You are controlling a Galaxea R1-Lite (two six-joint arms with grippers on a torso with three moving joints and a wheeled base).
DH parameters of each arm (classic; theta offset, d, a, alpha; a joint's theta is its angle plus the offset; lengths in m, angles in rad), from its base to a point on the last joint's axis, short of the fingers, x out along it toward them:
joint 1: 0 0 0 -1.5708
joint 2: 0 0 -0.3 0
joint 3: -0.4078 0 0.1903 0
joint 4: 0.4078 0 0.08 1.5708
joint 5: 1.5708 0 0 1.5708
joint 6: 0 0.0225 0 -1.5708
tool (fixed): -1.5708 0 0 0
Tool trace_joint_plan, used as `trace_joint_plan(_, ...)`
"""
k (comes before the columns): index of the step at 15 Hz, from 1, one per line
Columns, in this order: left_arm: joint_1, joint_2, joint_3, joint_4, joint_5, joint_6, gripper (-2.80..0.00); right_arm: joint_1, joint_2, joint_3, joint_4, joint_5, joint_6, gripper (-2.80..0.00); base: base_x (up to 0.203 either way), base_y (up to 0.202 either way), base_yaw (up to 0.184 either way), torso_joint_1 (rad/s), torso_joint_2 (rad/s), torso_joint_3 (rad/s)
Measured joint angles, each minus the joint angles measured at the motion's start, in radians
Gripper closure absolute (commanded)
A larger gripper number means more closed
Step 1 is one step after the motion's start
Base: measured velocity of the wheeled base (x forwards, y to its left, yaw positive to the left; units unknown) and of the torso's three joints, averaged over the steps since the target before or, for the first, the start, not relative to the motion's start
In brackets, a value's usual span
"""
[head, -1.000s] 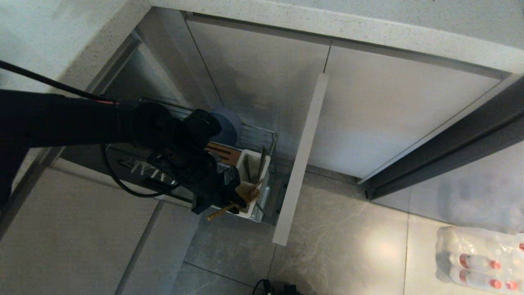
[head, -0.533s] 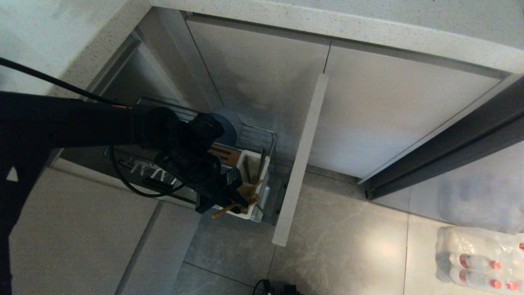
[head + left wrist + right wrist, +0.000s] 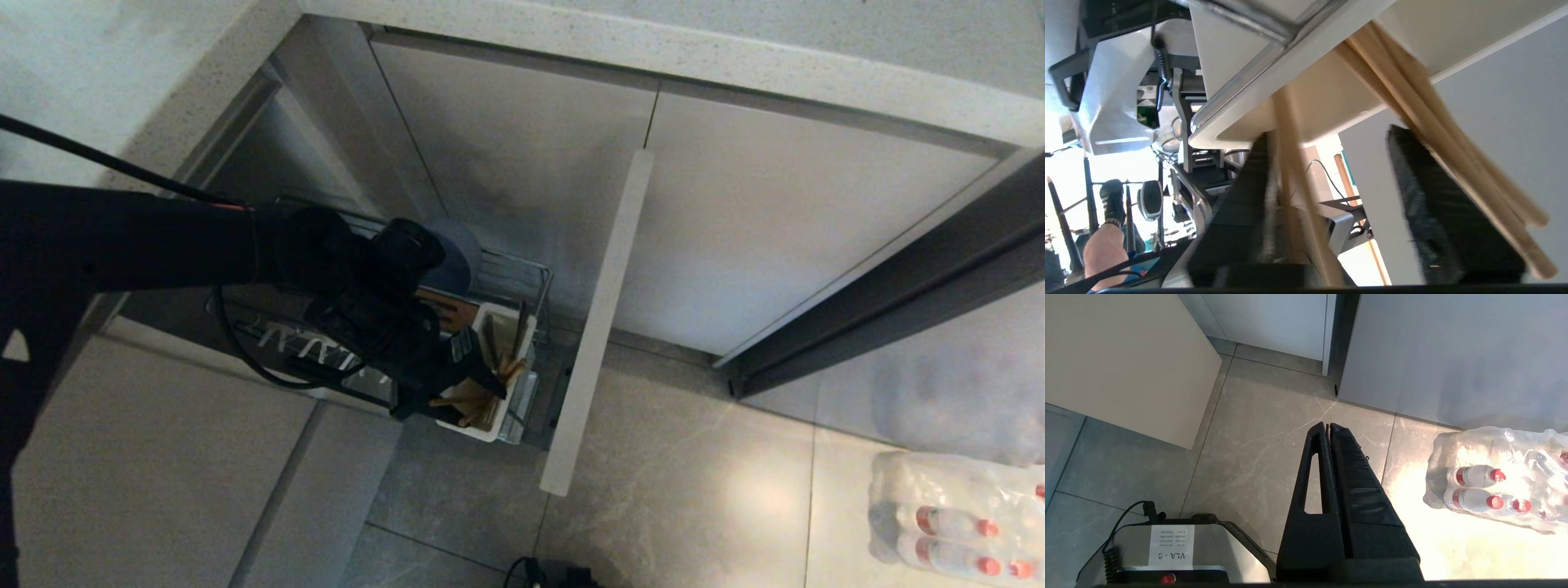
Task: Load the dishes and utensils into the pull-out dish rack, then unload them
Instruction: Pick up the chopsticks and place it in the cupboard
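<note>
The left gripper (image 3: 469, 390) hung right over the white plastic utensil caddy (image 3: 498, 322) at the front of the narrow chrome wire pull-out dish rack (image 3: 522, 273), its black fingers (image 3: 1437, 212) parted with a clear gap between them. And there were the thin light-brown wooden chopsticks (image 3: 478, 396), leaning into the caddy: the wrist view showed some resting against one finger and one against the other, so I read that as a let-go, not a grip. Behind the arm, a round dusty-blue dish (image 3: 457, 249) already stood in the rack. So loading looked well along; whether the fork was in, I couldn't tell, and the whole unloading half was left to do. The right gripper (image 3: 1327, 428) hung parked over the floor, fingers pressed together, holding nothing. Around it all: grey stone-look floor tiles (image 3: 694, 490), pale cabinet fronts under a speckled countertop (image 3: 735, 73), the rack's beige front panel (image 3: 600, 318) standing out, and a shrink-wrapped pack of red-capped bottles (image 3: 955, 523) on the floor.
</note>
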Motion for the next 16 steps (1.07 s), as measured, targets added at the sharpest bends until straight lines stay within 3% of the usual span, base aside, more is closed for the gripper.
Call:
trace_joint_plan(7,-0.002,-0.096,0.005,0.008,0.070,-0.016,-2.80,0.000,0.000,0.000,0.000,0.000,0.000,0.00,0.000,0.000,0.000,0.000,0.00,0.000)
trace_joint_plan(16,-0.007,-0.318,0.014,0.030,0.092,-0.014,-2.80,0.000,0.000,0.000,0.000,0.000,0.000,0.00,0.000,0.000,0.000,0.000,0.00,0.000)
